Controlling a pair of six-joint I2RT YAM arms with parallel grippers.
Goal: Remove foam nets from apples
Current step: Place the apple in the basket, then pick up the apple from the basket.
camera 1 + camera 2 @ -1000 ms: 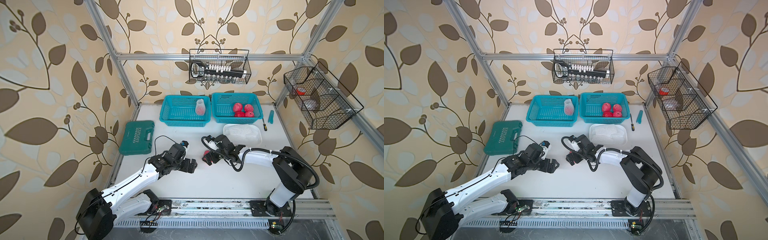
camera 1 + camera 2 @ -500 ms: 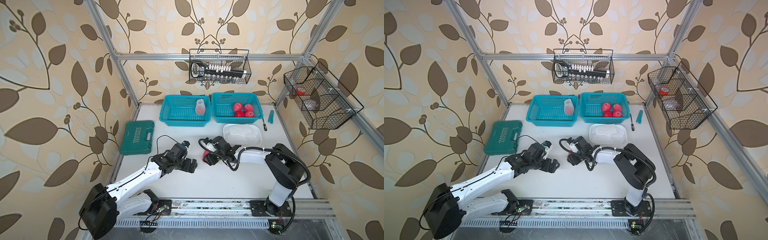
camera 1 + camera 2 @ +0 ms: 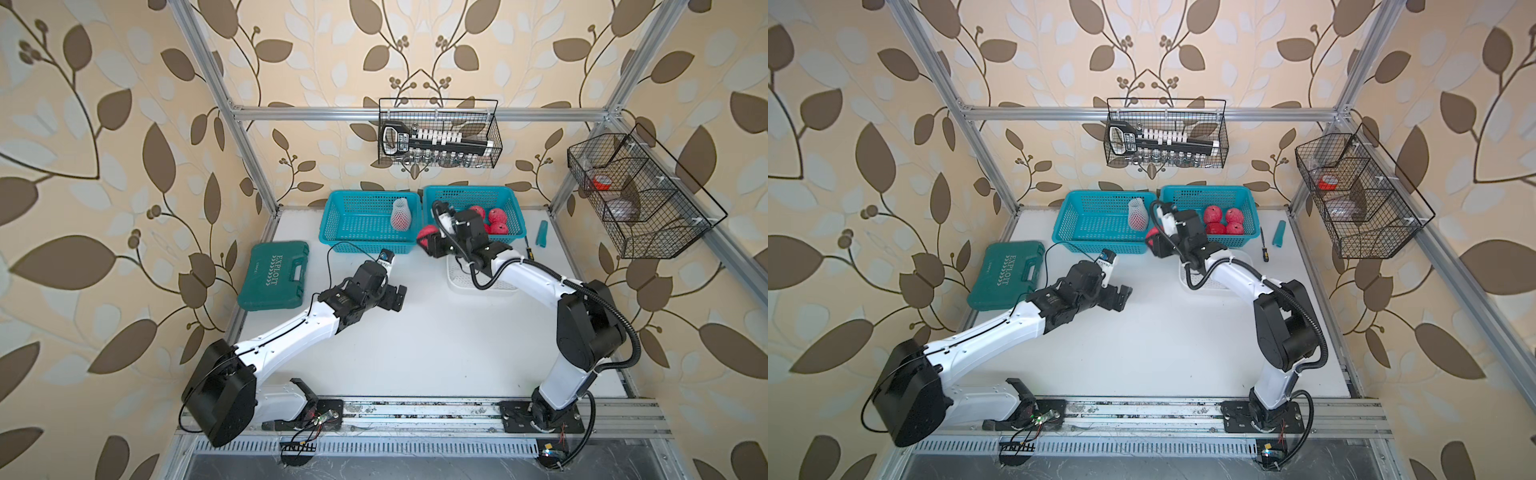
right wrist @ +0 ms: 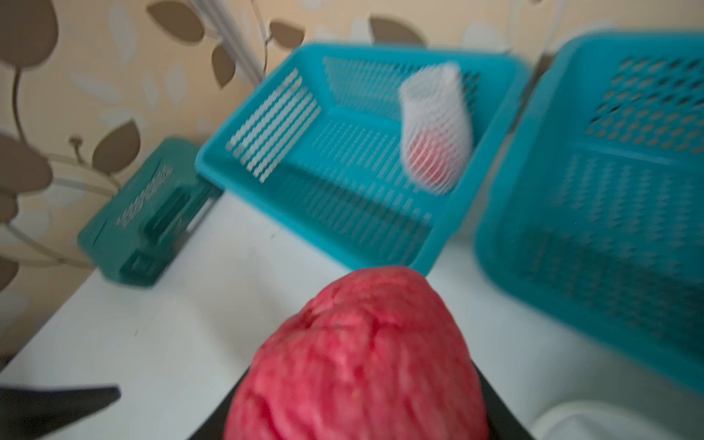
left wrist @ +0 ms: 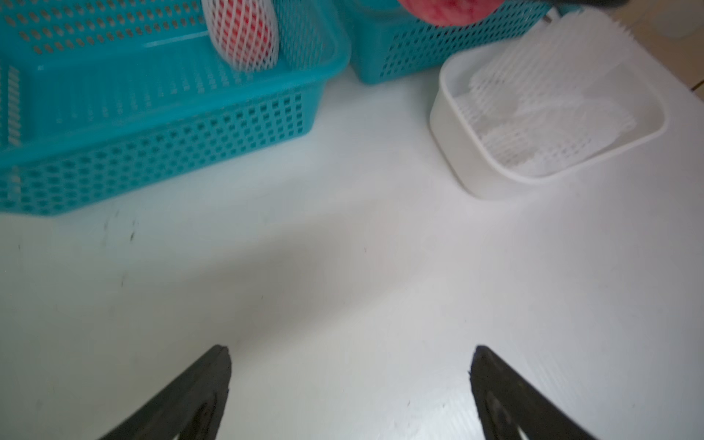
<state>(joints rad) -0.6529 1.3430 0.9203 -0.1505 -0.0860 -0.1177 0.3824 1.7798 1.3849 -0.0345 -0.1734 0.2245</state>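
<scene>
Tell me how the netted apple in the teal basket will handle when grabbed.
The foam net stands taller than its apple, so its empty top will probably collapse if pinched. The round apple fills only the bottom end, tilted near the basket wall; a nudge may well tip or roll it.

R wrist view blurred; held apple (image 4: 354, 362) cut off by pic edge.

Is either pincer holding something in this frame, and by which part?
The right pincer holds a bare red apple, clamped across its sides. The exact contact is hidden behind the apple. The left pincer is open and empty.
</scene>
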